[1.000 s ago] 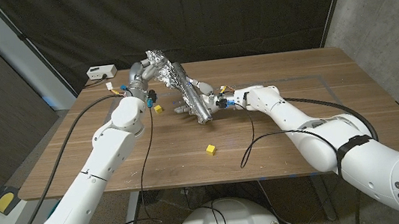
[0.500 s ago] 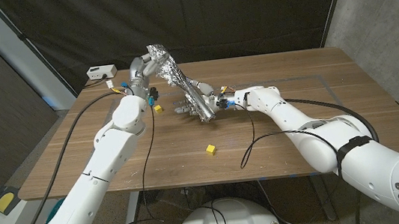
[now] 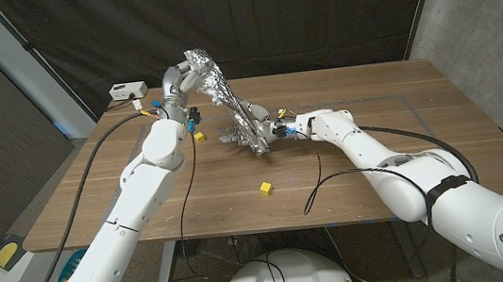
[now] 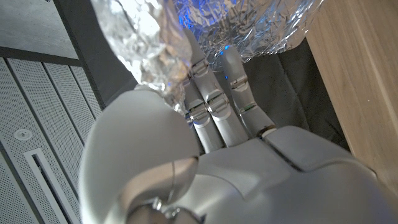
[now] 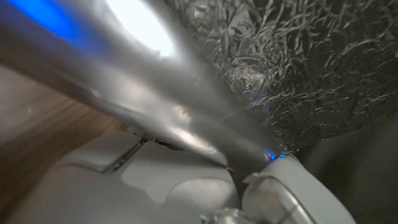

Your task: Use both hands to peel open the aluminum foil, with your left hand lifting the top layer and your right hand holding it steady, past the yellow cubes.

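The left hand (image 3: pixel 175 81) grips the upper end of the foil (image 3: pixel 226 103) and holds it raised above the far side of the surface (image 3: pixel 378 169), its fingers (image 4: pixel 214 99) closed on the crinkled sheet. The right hand (image 3: pixel 274 129) grips the lower end, which hangs just above the wood. One yellow cube (image 3: pixel 265 189) lies near the front, another (image 3: pixel 199 136) beside the left arm.

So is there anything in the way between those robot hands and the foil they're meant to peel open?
Nothing visible. The left robot hand already grips the raised top end of the aluminum foil, and the right robot hand holds its lower end near the table. The yellow cubes lie on the wood, clear of both.
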`<state>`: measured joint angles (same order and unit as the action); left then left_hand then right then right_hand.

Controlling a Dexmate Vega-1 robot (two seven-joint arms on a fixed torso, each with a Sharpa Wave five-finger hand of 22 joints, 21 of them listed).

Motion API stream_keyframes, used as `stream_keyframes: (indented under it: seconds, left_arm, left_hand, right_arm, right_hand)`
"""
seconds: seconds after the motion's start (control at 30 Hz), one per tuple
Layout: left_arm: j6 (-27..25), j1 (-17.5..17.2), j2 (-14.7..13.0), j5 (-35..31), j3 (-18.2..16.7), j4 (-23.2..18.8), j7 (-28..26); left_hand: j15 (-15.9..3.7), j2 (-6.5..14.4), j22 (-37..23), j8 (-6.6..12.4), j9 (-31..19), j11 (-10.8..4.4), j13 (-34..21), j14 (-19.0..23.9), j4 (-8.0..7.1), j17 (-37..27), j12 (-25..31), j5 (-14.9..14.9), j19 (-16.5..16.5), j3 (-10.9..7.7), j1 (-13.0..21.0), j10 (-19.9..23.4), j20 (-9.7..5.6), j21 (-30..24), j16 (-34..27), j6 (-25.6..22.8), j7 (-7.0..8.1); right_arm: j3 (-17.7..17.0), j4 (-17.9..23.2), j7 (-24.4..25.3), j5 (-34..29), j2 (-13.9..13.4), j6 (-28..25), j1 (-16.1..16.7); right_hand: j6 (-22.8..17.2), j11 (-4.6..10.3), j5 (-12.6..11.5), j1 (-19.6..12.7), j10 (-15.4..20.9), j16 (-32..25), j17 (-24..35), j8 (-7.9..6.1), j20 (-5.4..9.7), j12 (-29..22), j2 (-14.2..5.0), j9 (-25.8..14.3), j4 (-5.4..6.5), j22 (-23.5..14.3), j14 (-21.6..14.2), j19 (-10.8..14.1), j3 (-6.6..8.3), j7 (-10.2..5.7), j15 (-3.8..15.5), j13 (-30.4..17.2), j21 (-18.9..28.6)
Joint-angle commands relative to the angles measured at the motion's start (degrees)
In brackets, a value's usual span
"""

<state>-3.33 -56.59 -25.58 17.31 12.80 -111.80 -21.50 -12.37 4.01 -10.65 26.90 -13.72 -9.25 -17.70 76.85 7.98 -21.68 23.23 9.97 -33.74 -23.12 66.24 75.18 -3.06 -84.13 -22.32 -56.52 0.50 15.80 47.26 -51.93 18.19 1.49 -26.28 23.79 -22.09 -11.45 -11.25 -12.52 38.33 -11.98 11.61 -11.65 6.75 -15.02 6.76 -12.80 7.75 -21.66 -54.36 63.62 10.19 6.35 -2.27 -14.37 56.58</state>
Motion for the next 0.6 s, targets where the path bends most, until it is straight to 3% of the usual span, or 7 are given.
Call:
stream_keyframes:
  seconds: [0.03,0.1,0.23,0.4,0.6]
  left_arm:
    - [1.77,-0.77,0.91,-1.72,-0.86,-0.74,1.01]
    - [1.71,-0.87,1.18,-1.89,-0.97,-0.84,0.91]
    - [1.2,-1.21,1.77,-2.15,-1.24,-1.34,0.39]
    - [2.1,-1.73,2.57,-3.56,-1.34,-1.68,-0.69]
    - [3.79,-1.67,3.2,-4.54,-1.6,-0.79,-0.59]
  left_hand:
    - [-0.36,-0.28,-0.14,-0.08,-0.3,-2.25,-0.4,0.23,-0.09,-0.38,-0.09,0.18,0.22,-0.43,0.07,2.14,-7.44,-0.41,-0.03,-5.63,-4.85]
    - [-0.34,-0.33,-0.13,-0.07,-0.38,-2.25,-0.36,0.24,-0.12,-0.43,-0.16,0.17,0.23,-0.51,0.01,2.09,-7.44,-0.48,-0.02,-5.63,-4.91]
    - [-0.32,-0.39,-0.12,-0.13,-0.25,-2.25,-0.35,0.29,-0.16,-0.51,-0.18,0.16,0.36,-0.61,-0.09,2.15,-7.43,-0.53,-0.02,-5.79,-4.81]
    - [-0.32,-0.52,-0.1,-0.16,-0.42,-2.24,-0.42,0.18,-0.18,-0.63,-0.2,0.15,0.51,-0.82,-0.18,2.17,-7.51,-0.66,0.06,-5.65,-4.66]
    - [-0.35,-0.65,-0.09,-0.27,-0.34,-2.23,-0.62,0.1,-0.2,-0.77,-0.16,0.15,1.02,-1.06,-0.26,2.22,-7.49,-0.7,0.14,-5.67,-4.47]
  right_arm:
    - [-0.08,0.72,0.13,0.71,0.06,0.39,0.64]
    - [-0.21,0.05,-0.08,0.88,0.26,0.92,0.47]
    - [-0.4,-0.54,0.14,0.96,0.56,1.27,0.31]
    - [-0.84,-0.62,0.87,1.15,0.86,1.42,0.41]
    - [-1.3,-2.73,0.57,1.34,1.43,2.51,-0.38]
  right_hand:
    - [0.55,0.01,-0.31,0.29,-0.5,0.26,0.08,-0.06,-0.63,0.08,-0.3,-0.02,0.09,-0.08,0.08,-0.42,-0.03,0.07,0.18,-0.01,0.04]
    - [0.83,0.11,-0.38,-0.26,-0.64,0.37,0.12,-0.03,-0.72,0.1,-0.77,-0.01,-0.17,-0.08,0.42,-0.62,0.31,-0.03,0.17,-0.02,0.0]
    - [3.67,0.06,-0.2,-4.32,-2.38,0.57,0.24,0.49,-0.54,0.58,-2.91,0.02,-2.21,-0.05,1.44,-1.08,2.54,-0.38,0.77,-0.03,0.02]
    - [5.75,-0.04,0.14,-7.68,-4.17,0.97,0.3,0.61,-0.53,1.08,-4.14,0.03,-4.01,0.11,3.2,-1.92,4.39,-0.6,0.89,-0.02,-0.22]
    - [6.34,-0.25,0.28,-8.42,-4.77,1.15,0.34,0.57,-0.68,1.23,-4.46,0.02,-4.44,0.27,4.18,-2.56,4.91,-0.69,0.67,-0.02,-0.51]
